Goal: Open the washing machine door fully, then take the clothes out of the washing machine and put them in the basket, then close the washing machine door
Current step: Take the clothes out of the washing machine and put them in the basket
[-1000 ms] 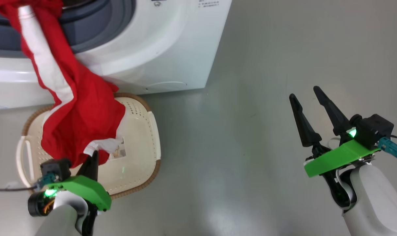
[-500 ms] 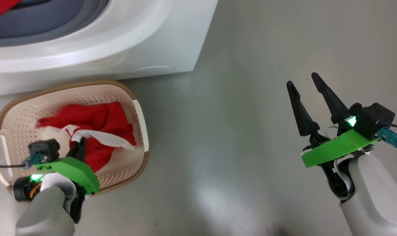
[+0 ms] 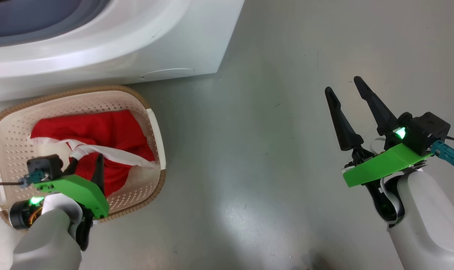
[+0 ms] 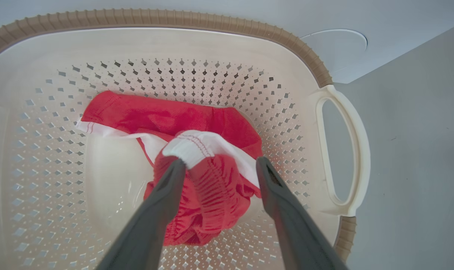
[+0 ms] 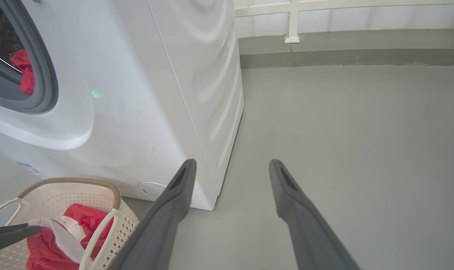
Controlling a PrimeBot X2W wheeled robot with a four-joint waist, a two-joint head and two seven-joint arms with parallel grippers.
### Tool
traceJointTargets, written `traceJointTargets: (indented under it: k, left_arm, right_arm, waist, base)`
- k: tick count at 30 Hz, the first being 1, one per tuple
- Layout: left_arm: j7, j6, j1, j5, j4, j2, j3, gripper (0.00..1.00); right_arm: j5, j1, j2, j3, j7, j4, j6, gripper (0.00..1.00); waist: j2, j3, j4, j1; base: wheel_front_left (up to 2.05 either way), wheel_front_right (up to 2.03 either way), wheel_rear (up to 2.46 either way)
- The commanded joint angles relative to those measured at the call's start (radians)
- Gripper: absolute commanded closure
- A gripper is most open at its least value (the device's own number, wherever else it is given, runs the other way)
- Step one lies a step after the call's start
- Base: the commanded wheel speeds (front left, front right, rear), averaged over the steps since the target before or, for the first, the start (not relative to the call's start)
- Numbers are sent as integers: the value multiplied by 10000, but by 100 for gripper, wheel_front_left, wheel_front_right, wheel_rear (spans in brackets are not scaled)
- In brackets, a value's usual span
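The left gripper [image 4: 220, 162] hangs in the cream perforated plastic basket with brown woven-look rim [image 4: 155, 17], its dark fingers spread either side of the bright red, white-trimmed garment [image 4: 212, 123] crumpled on the basket's bottom. The right gripper [image 3: 343, 85] hovers over grey floor [image 3: 249, 150], fingers apart, empty. Beyond the basket stands the big white front-loading washing machine [image 5: 137, 93], more red fabric [image 5: 24, 73] in its drum.
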Motion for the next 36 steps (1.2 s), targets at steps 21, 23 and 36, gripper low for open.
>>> traceJointTargets:
  k: [21,23,36]
  left_arm:
    - [-94,-27,263,-334,-1183,956,607,0]
    - [-94,-27,337,-234,-1300,964,747,0]
    - [-95,-27,1461,1784,-3211,860,3072,0]
  right_arm:
    - [-18,427,-5,88,-76,-31,16,0]
    - [-12,452,-12,83,-76,-19,16,0]
    - [65,927,-131,55,-76,121,16,0]
  waist:
    - [0,-921,334,0]
    - [0,-999,349,0]
    - [0,-2027,510,0]
  base:
    - [0,0,0]
    - [0,0,0]
    - [0,0,0]
